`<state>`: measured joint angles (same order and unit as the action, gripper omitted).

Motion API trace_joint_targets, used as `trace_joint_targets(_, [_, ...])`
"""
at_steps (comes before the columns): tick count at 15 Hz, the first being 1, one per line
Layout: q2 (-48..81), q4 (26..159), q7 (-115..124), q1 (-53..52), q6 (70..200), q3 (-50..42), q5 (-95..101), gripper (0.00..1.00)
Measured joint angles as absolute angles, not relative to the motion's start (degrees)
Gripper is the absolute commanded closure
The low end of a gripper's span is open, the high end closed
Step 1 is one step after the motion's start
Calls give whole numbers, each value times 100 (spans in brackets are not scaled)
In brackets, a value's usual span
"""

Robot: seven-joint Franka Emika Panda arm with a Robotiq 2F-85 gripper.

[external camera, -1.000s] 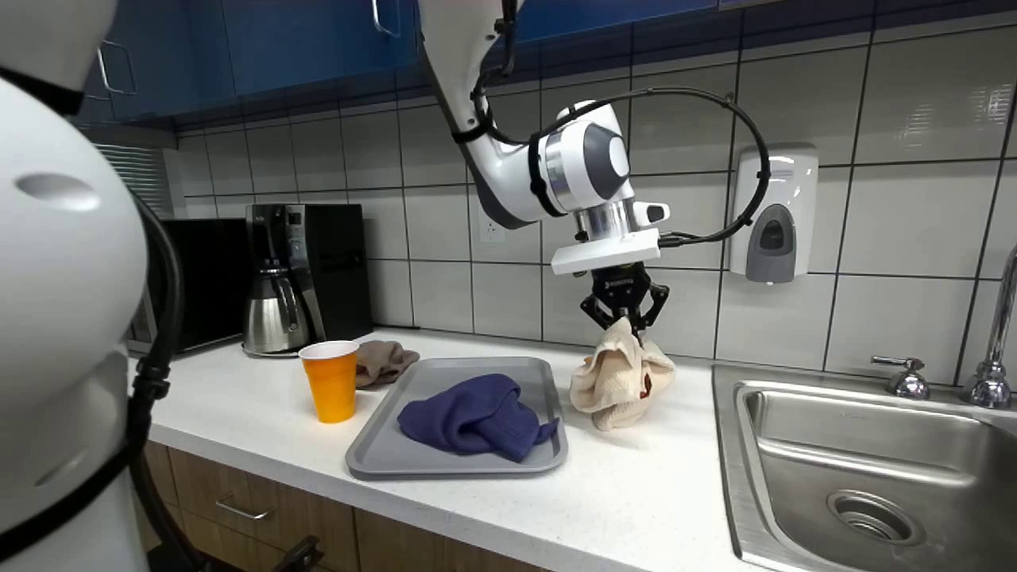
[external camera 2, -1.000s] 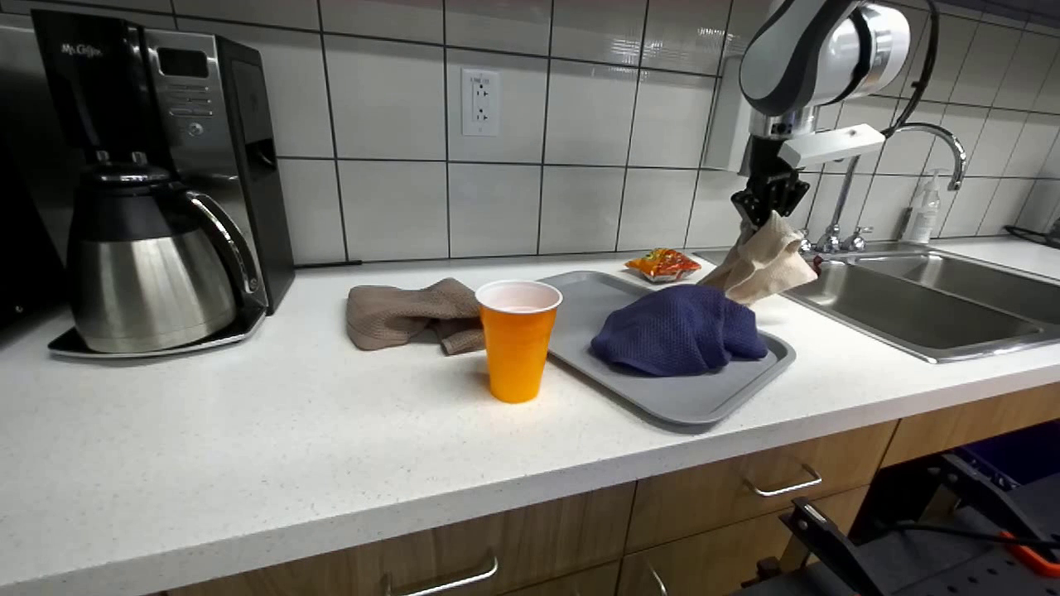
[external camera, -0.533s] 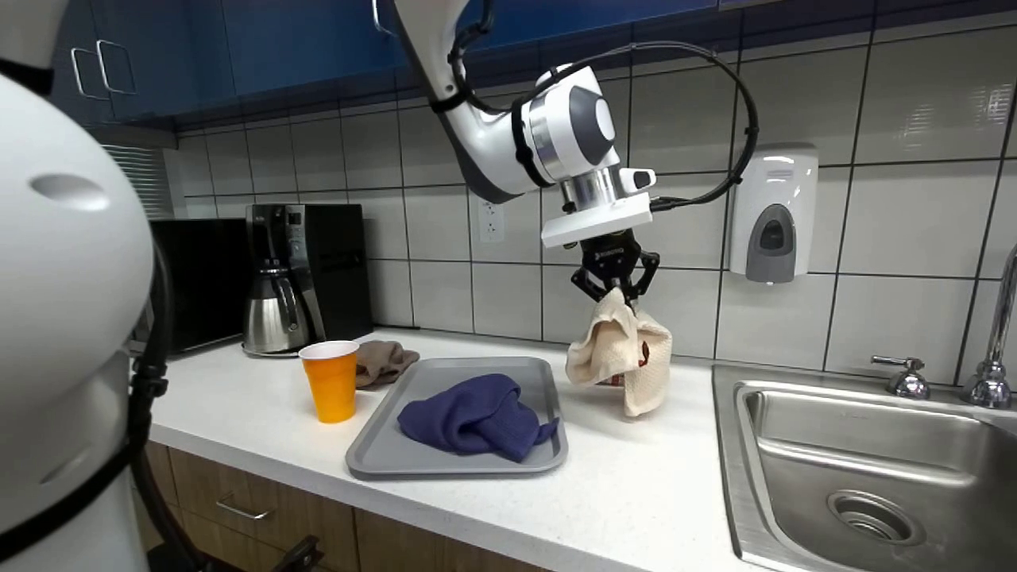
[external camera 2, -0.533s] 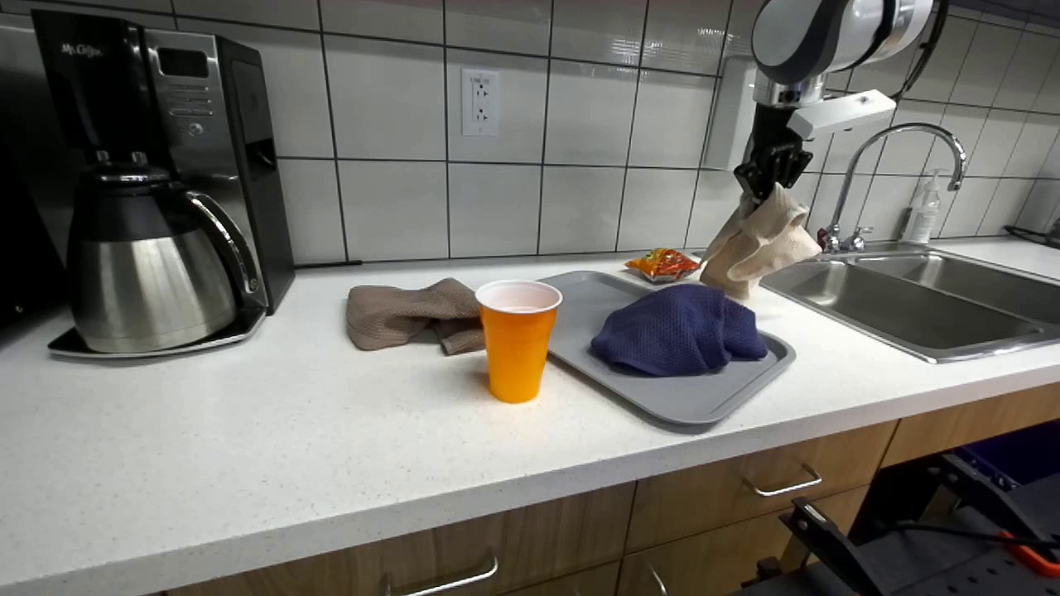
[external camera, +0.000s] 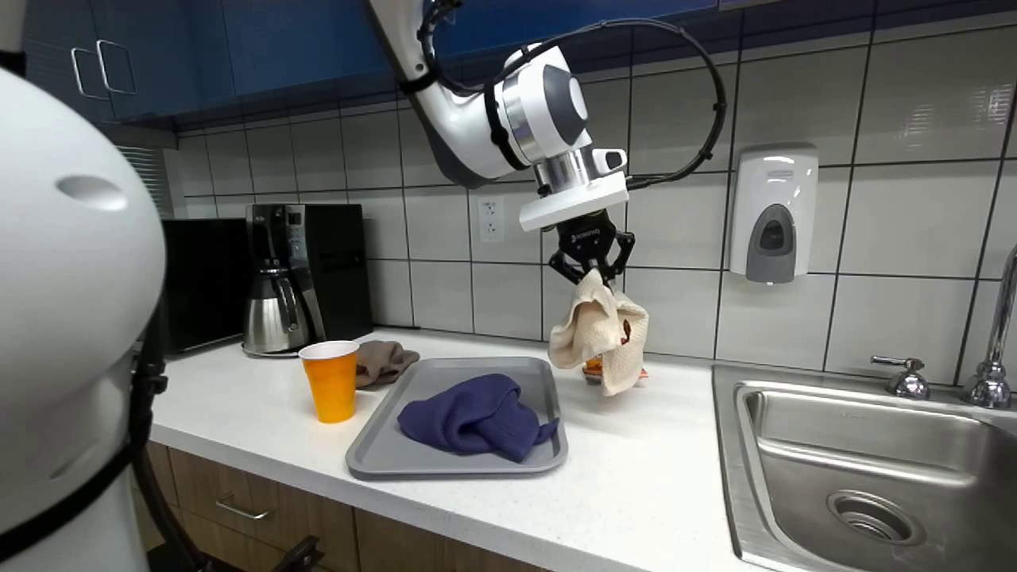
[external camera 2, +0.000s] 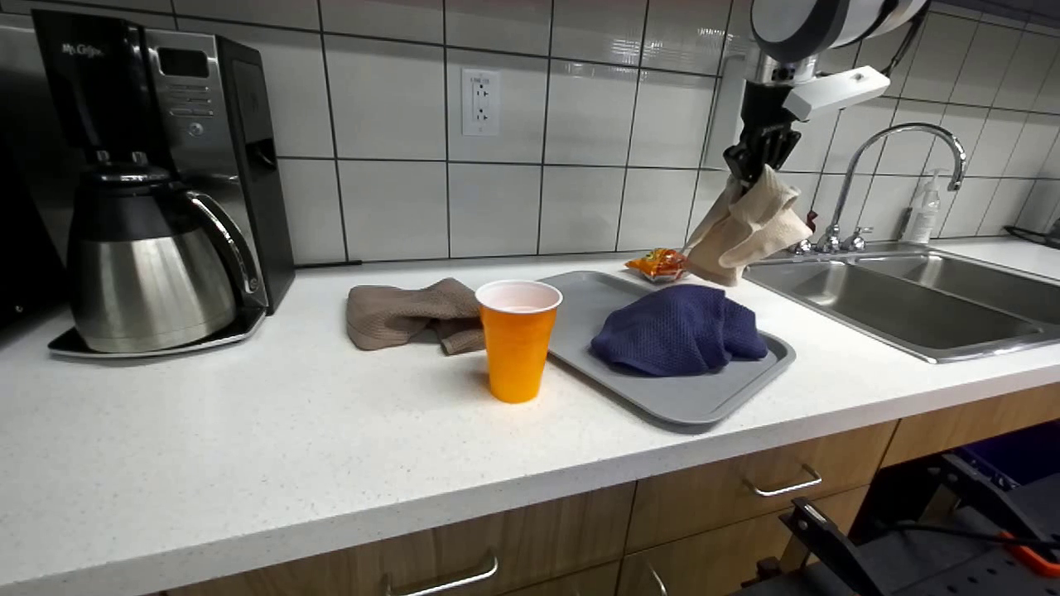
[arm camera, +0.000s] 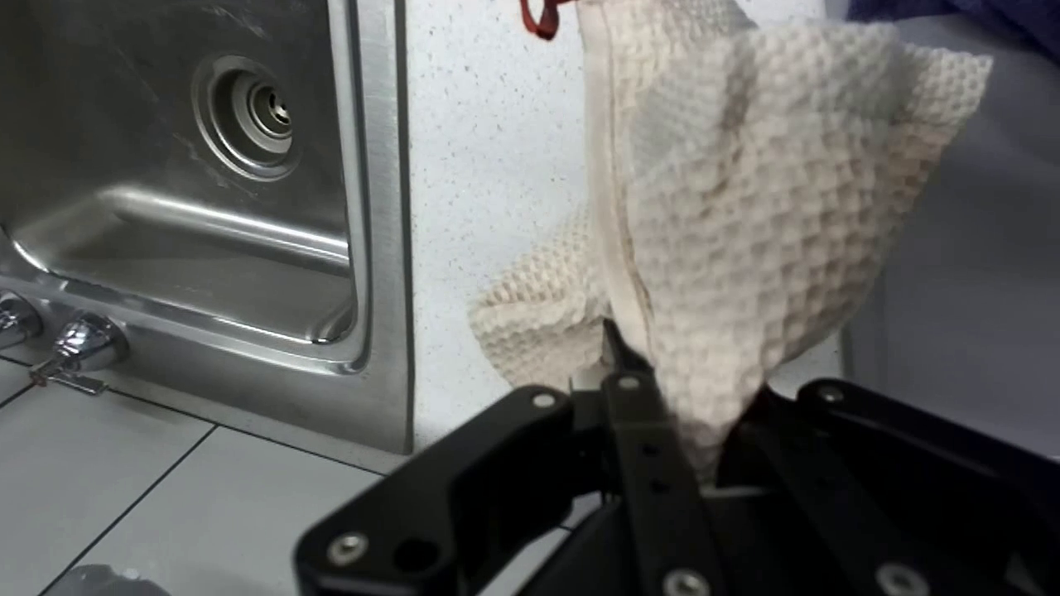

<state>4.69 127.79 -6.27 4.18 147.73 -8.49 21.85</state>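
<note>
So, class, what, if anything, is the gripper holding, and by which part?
The gripper holds a cream cloth by a gathered bit at its top; the rest hangs down.

Front cntr [external camera: 636, 477] free betw. tray [external camera: 381, 449] & sink [external camera: 743, 461]; cream cloth [external camera: 592, 330], orange pkt [external camera 2: 654, 265] block rear; navy cloth [external camera: 481, 417] mid-tray.

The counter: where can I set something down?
In front of the brown cloth, beside the coffee maker; and toward the front between gray tray and sink. Crowded: farther back, where the gripper holds a cream cloth near an orange packet.

Rough waffle-weave cloth [arm camera: 762, 207], shiny metal sink [arm camera: 383, 248], matt tray [external camera: 389, 453], glossy tiles [external camera: 922, 119]
</note>
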Motion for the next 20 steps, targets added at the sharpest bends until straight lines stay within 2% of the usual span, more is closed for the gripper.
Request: trace_joint_targets(20, [99, 13277, -684, -76, 15044, -160, 2185, 98])
